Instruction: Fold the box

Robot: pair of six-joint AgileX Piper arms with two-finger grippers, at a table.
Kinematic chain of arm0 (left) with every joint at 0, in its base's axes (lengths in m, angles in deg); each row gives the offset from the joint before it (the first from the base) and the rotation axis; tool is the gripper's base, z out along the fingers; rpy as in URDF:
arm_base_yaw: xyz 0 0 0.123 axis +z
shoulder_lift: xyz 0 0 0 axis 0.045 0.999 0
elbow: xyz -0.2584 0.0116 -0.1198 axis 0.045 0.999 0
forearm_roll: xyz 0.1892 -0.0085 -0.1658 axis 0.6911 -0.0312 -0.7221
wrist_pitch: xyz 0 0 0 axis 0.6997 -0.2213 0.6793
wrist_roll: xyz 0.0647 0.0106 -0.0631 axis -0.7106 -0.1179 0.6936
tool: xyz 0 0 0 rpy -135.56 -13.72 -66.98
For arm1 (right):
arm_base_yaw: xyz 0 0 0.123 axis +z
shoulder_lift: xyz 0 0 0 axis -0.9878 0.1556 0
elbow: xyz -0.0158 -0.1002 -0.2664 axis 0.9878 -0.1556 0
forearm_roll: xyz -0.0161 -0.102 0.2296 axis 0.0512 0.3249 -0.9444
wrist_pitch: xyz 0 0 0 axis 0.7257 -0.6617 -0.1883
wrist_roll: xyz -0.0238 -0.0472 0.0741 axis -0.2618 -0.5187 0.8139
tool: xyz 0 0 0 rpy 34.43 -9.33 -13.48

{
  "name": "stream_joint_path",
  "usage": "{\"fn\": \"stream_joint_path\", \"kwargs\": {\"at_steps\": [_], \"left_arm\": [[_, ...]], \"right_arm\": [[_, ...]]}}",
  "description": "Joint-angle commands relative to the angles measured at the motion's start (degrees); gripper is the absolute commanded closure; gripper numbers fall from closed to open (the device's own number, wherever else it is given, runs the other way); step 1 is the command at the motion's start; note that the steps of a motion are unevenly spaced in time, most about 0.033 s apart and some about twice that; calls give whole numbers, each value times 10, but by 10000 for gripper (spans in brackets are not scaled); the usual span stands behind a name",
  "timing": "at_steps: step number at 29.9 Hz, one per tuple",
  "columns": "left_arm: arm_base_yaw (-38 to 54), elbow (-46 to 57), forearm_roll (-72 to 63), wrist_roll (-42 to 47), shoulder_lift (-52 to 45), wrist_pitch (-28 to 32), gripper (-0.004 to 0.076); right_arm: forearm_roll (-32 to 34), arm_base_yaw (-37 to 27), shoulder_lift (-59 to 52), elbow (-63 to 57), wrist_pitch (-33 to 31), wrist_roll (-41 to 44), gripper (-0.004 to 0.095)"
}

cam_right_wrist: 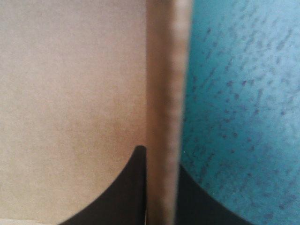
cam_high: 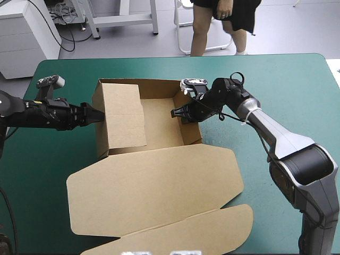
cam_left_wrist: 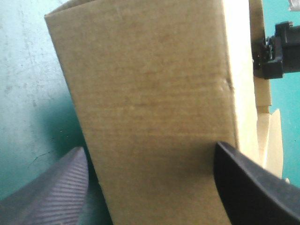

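The brown box (cam_high: 159, 119) stands mid-table as an open tray with raised walls, and its lid (cam_high: 159, 186) lies flat toward the front edge. A broad flap (cam_high: 125, 114) leans inward over the tray's left side. My left gripper (cam_high: 97, 115) is at the left wall. In the left wrist view this gripper (cam_left_wrist: 150, 147) is open, its fingers wide apart either side of the wall panel (cam_left_wrist: 150, 89). My right gripper (cam_high: 179, 112) is at the right wall. In the right wrist view the gripper (cam_right_wrist: 161, 159) is shut on the wall's edge (cam_right_wrist: 163, 84).
The lid's tuck flap (cam_high: 202, 228) reaches almost to the front edge. Teal-green cover (cam_high: 287, 85) lies to the right of the box and on the far left (cam_high: 48, 159). The right gripper (cam_left_wrist: 276, 51) shows beyond the box in the left wrist view.
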Motion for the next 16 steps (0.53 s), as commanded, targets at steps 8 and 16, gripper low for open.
{"fn": "stream_joint_path", "kwargs": {"at_steps": [8,16], "left_arm": [[-6,-18,-54,-4,-18,-25,214],[-6,-18,-54,-9,-18,-36,231]], "right_arm": [[-47,9,-36,17,4,10,926],[-36,9,-36,17,4,15,926]]}}
